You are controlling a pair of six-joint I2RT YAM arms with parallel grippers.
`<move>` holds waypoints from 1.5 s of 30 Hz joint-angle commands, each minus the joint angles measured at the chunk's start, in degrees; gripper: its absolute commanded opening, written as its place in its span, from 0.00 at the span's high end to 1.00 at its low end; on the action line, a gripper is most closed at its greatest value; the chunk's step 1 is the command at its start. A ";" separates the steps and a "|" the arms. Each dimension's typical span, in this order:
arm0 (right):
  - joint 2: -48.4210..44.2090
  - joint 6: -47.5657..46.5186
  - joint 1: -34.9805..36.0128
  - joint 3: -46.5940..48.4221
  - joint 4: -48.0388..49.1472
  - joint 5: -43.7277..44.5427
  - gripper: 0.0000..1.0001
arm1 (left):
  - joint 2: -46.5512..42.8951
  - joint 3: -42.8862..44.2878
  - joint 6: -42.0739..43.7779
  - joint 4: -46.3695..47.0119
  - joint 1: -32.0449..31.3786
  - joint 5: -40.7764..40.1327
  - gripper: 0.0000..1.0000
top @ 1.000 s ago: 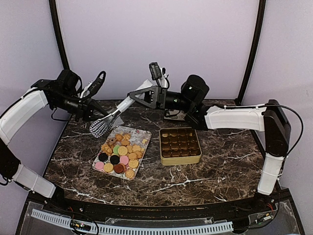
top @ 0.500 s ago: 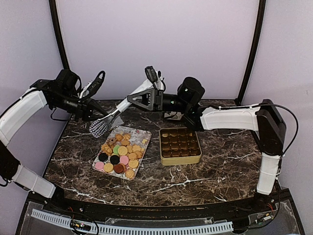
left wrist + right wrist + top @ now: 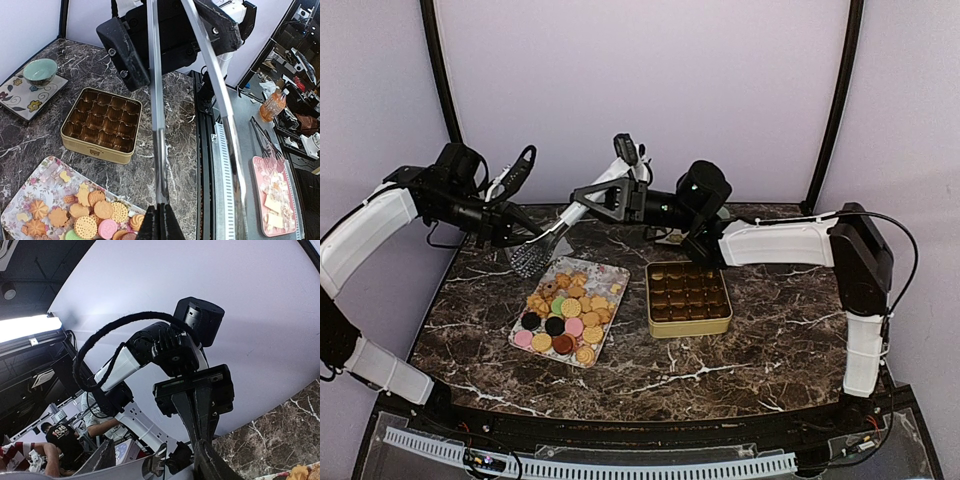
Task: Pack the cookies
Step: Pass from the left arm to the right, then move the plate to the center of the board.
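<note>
Cookies, roughly 30 small multicoloured biscuits; left gripper clamps 1 silver metal tongs; right gripper straddles it, hold unclear. Only the left wrist view shows 1 green bowl.

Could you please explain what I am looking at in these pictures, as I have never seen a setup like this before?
These are two robot arms bolted at the near edge of a marble-patterned table, each ending in a two-finger gripper. The wide picture comes from a fixed camera above and behind the arms. The other two come from small cameras on the wrists, so each shows its own fingers up close. On the table lie a flowery tray heaped with cookies and an open gold tin whose compartments are empty. The left gripper is shut on one arm of a pair of metal tongs. The right gripper has its fingers apart on either side of the tongs, farther along; whether they touch I cannot tell.
</note>
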 commanded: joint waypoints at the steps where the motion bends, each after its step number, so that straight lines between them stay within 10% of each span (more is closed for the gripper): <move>1: 0.95 0.68 1.19 1.91 2.06 -0.85 0.50 | -2.23 -0.72 -0.40 2.39 -0.38 1.67 1.00; 11: -1.80 -2.25 0.55 -0.11 -0.97 -0.55 0.65 | -2.71 -2.33 -2.70 5.12 -0.41 -0.05 0.99; 23: -8.69 -22.91 0.17 0.36 -29.33 10.52 0.75 | 0.96 0.27 -8.63 2.28 7.61 -11.59 0.32; 36: -15.85 -31.36 0.29 -4.66 -39.42 23.17 0.76 | 2.87 -28.05 18.86 23.16 13.42 -47.50 0.49; 45: -18.16 -32.02 0.24 -7.47 -40.68 27.09 0.76 | 7.99 -35.83 25.94 32.97 13.20 -47.76 0.55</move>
